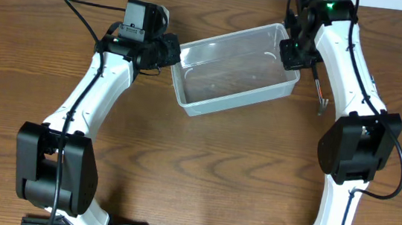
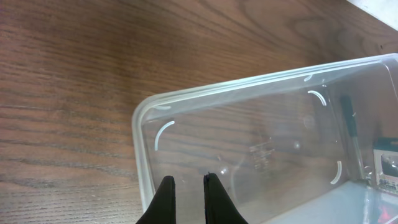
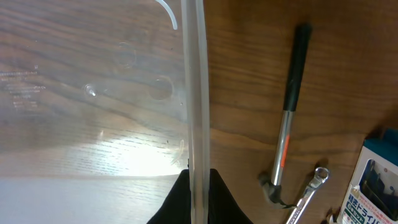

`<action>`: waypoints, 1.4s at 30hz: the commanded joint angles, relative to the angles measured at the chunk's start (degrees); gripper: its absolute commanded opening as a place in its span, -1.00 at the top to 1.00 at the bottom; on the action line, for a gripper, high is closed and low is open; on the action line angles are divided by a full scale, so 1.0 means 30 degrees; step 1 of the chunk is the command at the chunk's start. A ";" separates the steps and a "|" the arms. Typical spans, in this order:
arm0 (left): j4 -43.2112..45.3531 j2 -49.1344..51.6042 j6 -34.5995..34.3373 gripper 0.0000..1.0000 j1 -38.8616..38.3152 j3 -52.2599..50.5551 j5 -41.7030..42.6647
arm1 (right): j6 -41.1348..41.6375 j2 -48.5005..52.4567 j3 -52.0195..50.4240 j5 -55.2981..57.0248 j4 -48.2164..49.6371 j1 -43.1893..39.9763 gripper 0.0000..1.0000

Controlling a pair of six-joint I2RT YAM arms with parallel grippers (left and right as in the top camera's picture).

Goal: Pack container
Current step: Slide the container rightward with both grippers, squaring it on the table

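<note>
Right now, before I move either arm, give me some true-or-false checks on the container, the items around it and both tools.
1. The container has nothing in it. True.
2. The hammer lies inside the container. False: it lies on the table, outside the container's right end.
3. The right tool is clamped on the container's rim. True.
4. The left tool is parked far from the container. False: it is at the container's left end.
5. A wrench lies beside the hammer. True.
</note>
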 commanded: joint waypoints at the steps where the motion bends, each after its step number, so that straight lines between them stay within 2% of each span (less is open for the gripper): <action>1: 0.0095 0.0284 -0.0102 0.88 0.0036 0.0525 0.0131 | 0.0335 -0.0335 -0.0007 0.0255 -0.0146 -0.0517 0.91; 8: 0.0051 0.0284 -0.0102 0.88 0.0036 0.0525 0.0131 | 0.0335 -0.0335 -0.0204 0.0087 -0.0204 -0.1239 0.91; 19: -0.0736 0.0284 -0.0095 0.88 0.0036 0.0525 0.0131 | 0.0321 -0.0335 -0.2280 0.0022 0.0357 -0.1304 0.73; 30: -0.1741 0.0284 -0.0073 0.88 0.0036 0.0525 0.0073 | 0.0321 -0.0335 -0.2878 -0.0911 0.0488 -0.1137 0.71; 35: -0.2754 0.0284 0.0007 0.88 0.0036 0.0525 -0.1457 | 0.0328 -0.0335 -0.2878 -0.0984 0.0430 -0.0809 0.70; 39: -0.3177 0.0284 0.0350 0.87 0.0036 0.0525 -0.1559 | 0.0342 -0.0335 -0.2878 -0.1049 0.0262 -0.0379 0.70; 42: -0.3060 0.0284 0.0350 0.88 0.0036 0.0525 -0.1566 | 0.0554 -0.0335 -0.2878 -0.1180 0.0000 -0.0044 0.60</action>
